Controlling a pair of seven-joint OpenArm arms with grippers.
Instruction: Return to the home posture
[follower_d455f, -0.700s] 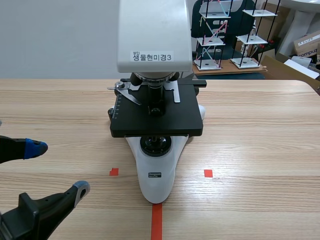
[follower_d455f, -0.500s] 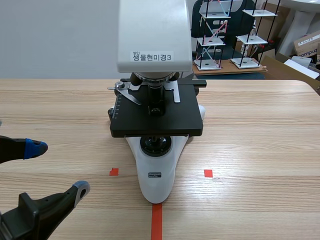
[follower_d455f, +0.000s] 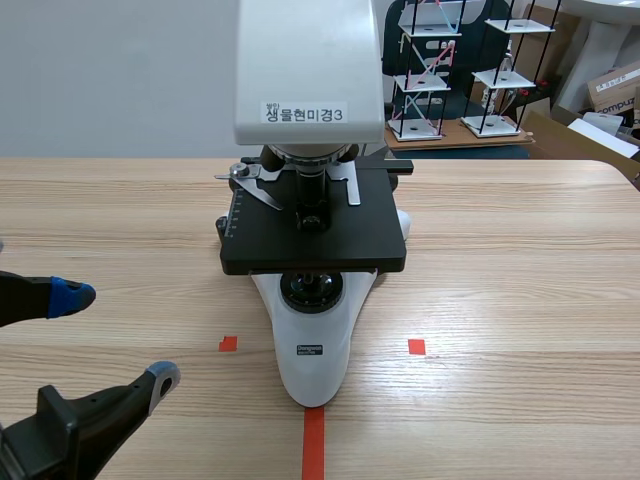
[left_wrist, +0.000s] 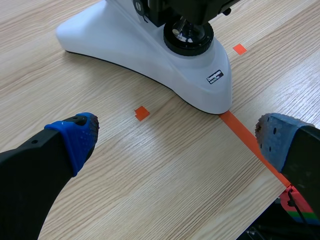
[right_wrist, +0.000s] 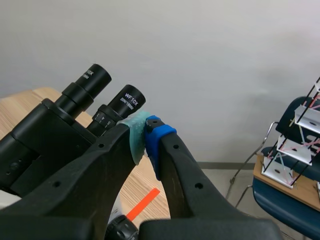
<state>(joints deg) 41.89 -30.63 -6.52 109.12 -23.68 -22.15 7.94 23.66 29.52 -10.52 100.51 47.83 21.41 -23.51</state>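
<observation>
Step in hand: retraction to home. Left end effector (follower_d455f: 115, 338), fingers apart and empty, lies at the microscope's (follower_d455f: 312, 200) 8 o'clock. Right end effector (right_wrist: 145, 136), fingers together, stands by the eyepieces (right_wrist: 107, 95); next, withdraw it clear.

The right gripper (right_wrist: 146, 136) is closed on nothing, just beside the 2 black eyepieces (right_wrist: 125, 102) of the microscope (right_wrist: 35, 145).
</observation>
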